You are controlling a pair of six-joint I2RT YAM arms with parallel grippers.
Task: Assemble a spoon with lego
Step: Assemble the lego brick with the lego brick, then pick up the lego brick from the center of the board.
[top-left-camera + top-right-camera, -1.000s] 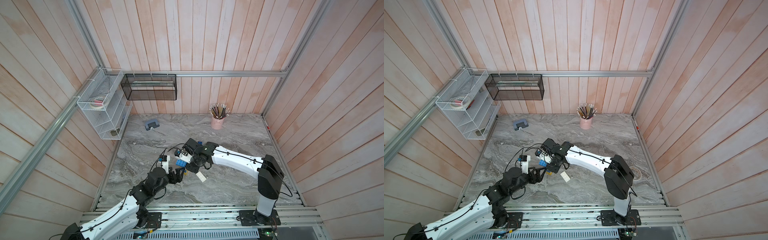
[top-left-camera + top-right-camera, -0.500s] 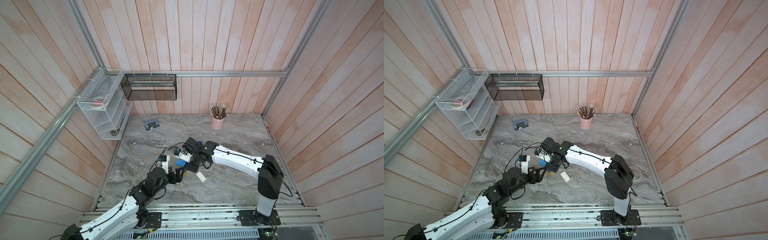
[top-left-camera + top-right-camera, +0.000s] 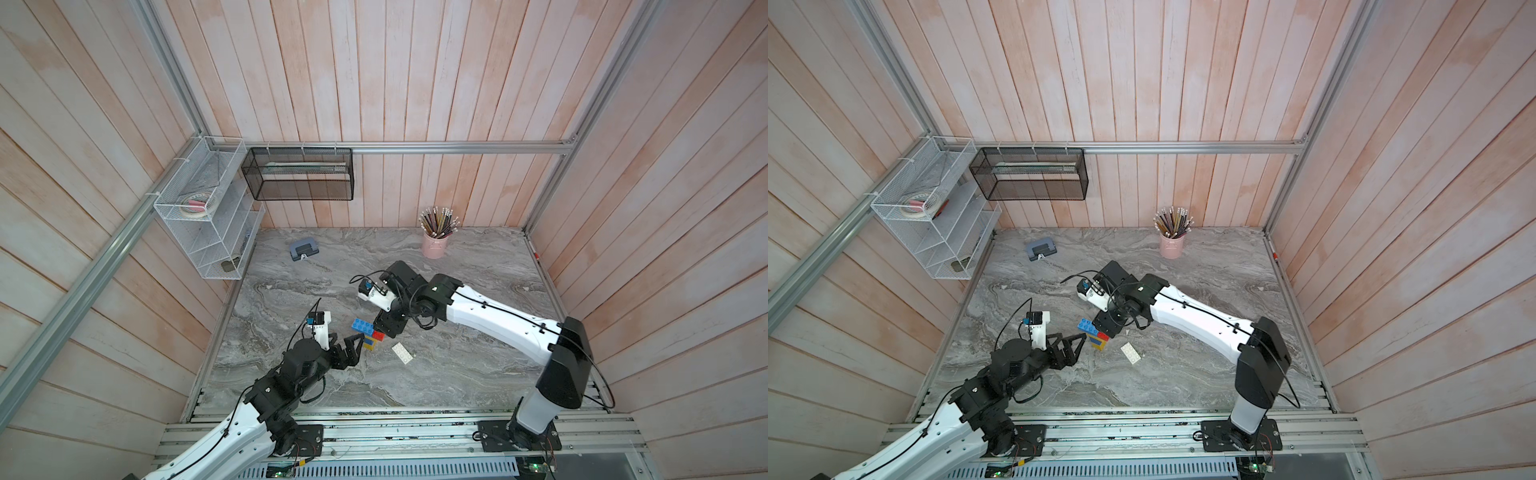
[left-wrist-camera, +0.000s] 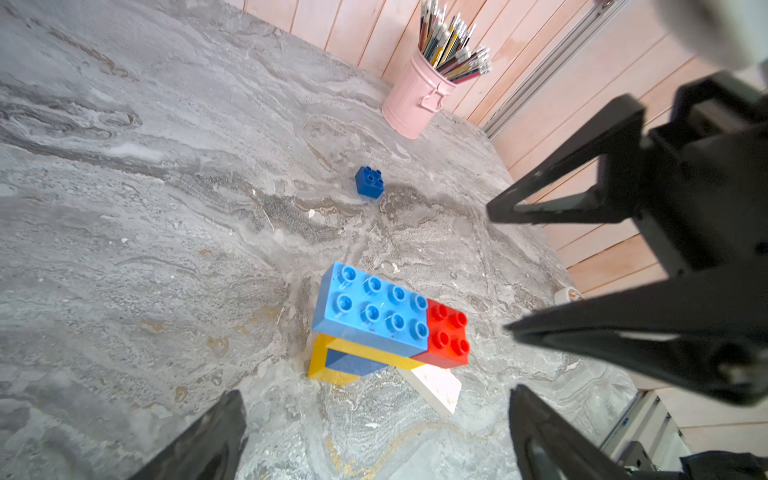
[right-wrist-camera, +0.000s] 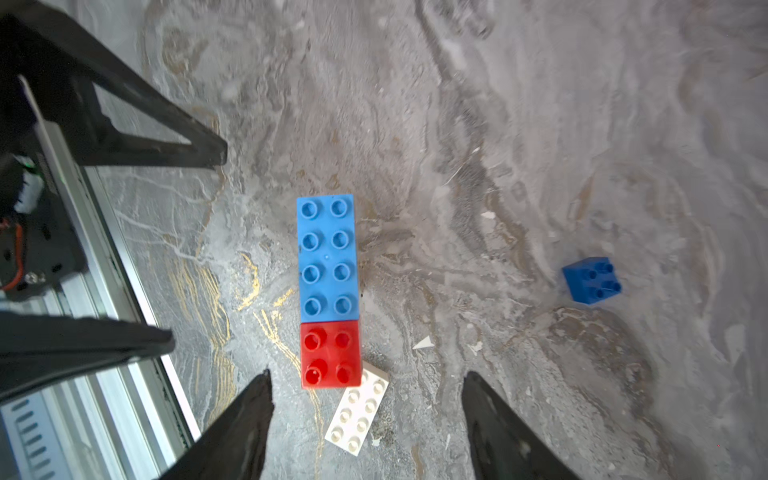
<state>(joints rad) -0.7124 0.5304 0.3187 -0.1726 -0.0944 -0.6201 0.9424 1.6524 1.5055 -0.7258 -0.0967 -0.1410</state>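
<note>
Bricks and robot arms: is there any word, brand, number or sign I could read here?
No text is readable anywhere.
White mark on the right arm: too small to read.
White mark on the grey-blue desk gadget: too small.
Studs of the light blue brick: no lettering can be made out.

Counter: stone-look slab, grey with veins, matt, finely grainy.
Light-blue brick, red brick, yellow brick, dark-blue brick: moulded plastic, smooth, glossy, studs catching light.
White brick: same plastic, duller, slightly soiled.
Left hand, right hand: matt black plastic.
Arm shells: smooth white plastic, semi-gloss.
Cup: pink painted metal, satin.
Wall planks: wood, pale pink wash, matt, grain showing.
Frame rail: bare aluminium, dull sheen.
Rack: white coated wire mesh.
Basket: black metal mesh.
</note>
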